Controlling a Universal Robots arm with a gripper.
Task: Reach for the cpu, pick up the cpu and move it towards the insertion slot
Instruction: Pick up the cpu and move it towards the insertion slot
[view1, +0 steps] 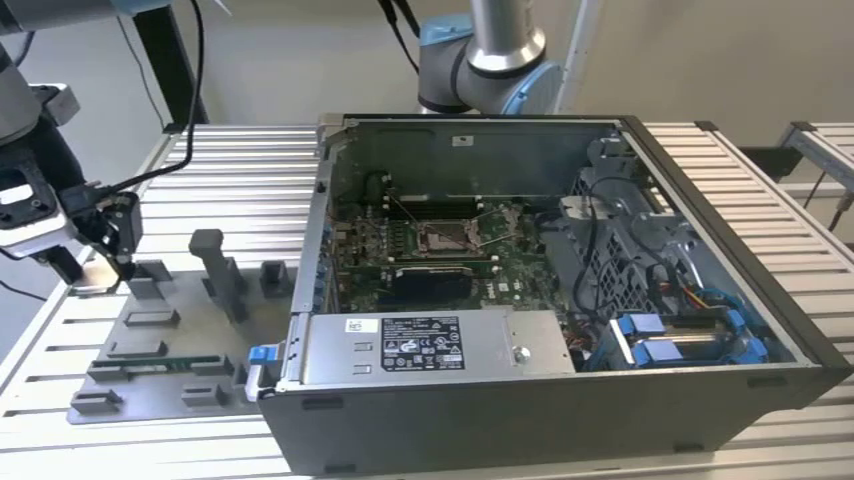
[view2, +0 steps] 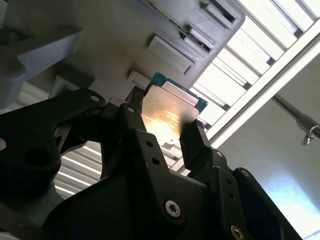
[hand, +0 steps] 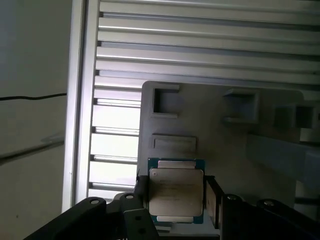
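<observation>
My gripper (view1: 83, 272) is at the exterior view's left, over the far corner of the grey fixture plate (view1: 160, 345). It is shut on the cpu (hand: 176, 190), a thin square chip with a silvery face and a green rim. In both wrist views the black fingers (hand: 142, 192) press on two opposite edges of the chip. In the second wrist view the cpu (view2: 167, 107) shows a tan-gold glint and sits clear of the plate behind it. The insertion slot (view1: 447, 236), a shiny square socket on the green motherboard, lies inside the open computer case, well towards the exterior view's right of the gripper.
Upright grey blocks (view1: 214, 270) stand on the fixture plate between the gripper and the case. The case wall (view1: 320, 230) rises beside the plate. A power supply (view1: 427, 345) and blue drive brackets (view1: 674, 335) fill the case's near side. A second arm's base (view1: 487, 70) stands behind.
</observation>
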